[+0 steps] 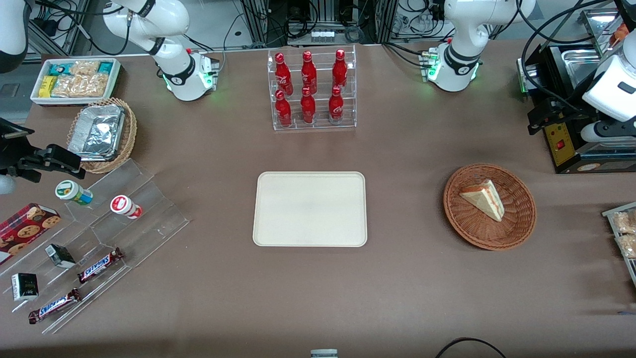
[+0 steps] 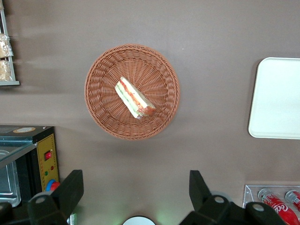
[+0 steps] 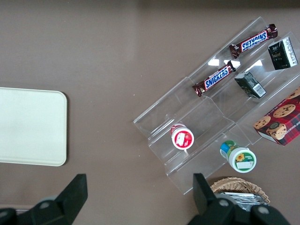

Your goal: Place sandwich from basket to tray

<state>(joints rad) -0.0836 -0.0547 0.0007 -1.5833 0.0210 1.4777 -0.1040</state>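
- Claw (image 2: pixel 136 197): left arm's, raised near the working arm's end of the counter; in the left wrist view only two dark fingers (image 2: pixel 70 190) show, set wide apart, their bases cut by the frame edge. In the front view the arm is cropped at the frame edge.
- Tray (image 2: pixel 276 98): cropped in the left wrist view, one end out of frame; likewise in the right wrist view.
- Bottle rack (image 2: pixel 272 201): only a corner in the left wrist view, two red bottles partly shown.
- Snack packets (image 1: pixel 625 233) at the counter's working-arm end: cropped, contents unreadable.
- Foil container (image 3: pixel 239 197): mostly cut off in the right wrist view.
- Cookie box (image 1: pixel 25 228): partly out of frame.
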